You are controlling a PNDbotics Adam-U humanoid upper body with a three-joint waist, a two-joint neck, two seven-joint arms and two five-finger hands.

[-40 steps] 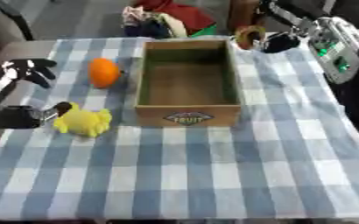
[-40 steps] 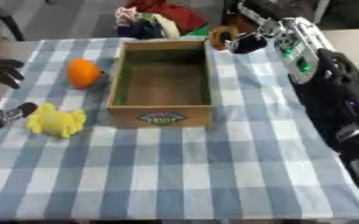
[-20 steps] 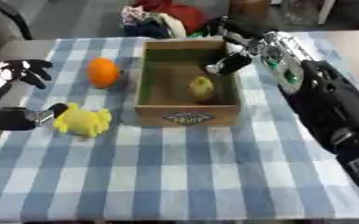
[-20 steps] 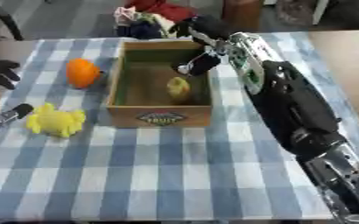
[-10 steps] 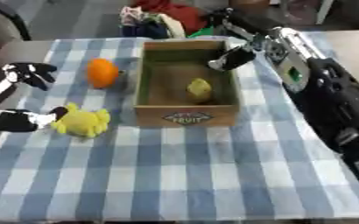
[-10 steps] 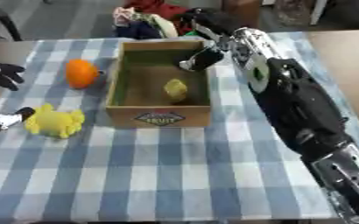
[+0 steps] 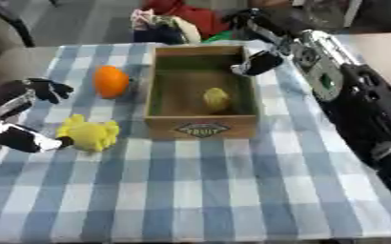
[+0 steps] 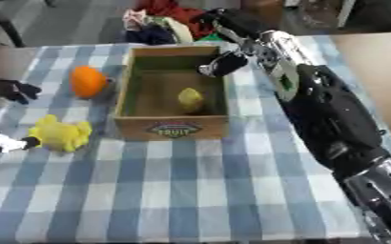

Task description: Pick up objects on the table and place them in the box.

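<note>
Objects for the task were split between the box and the cloth: a small yellow-green fruit [image 7: 216, 99] lay on the floor of the wooden box [image 7: 201, 126], toward its right wall; an orange [image 7: 110, 81] sat on the checked cloth just left of the box, apart from it; a yellow soft toy [image 7: 88, 135] lay nearer to us on the same side, beside the box's front left corner but not touching it. We saw the box standing in the far middle of the desk [image 7: 199, 190], its label facing us. Our right hand [image 7: 257, 63] hung over the box's right rim near the far corner, its fingers pointing left and holding nothing; whether they were straight or curled we could not tell, since they blurred into one dark shape. Our left hand [image 7: 25, 139] came in low at the left edge; its dark-tipped thumb reached to the toy's left side and seemed to touch it, though we could not tell whether the hand was closing on it; a dark part of the same arm showed above, level with the orange. A heap of red, white and dark cloth [image 7: 169, 20] lay beyond the far edge of the desk.
</note>
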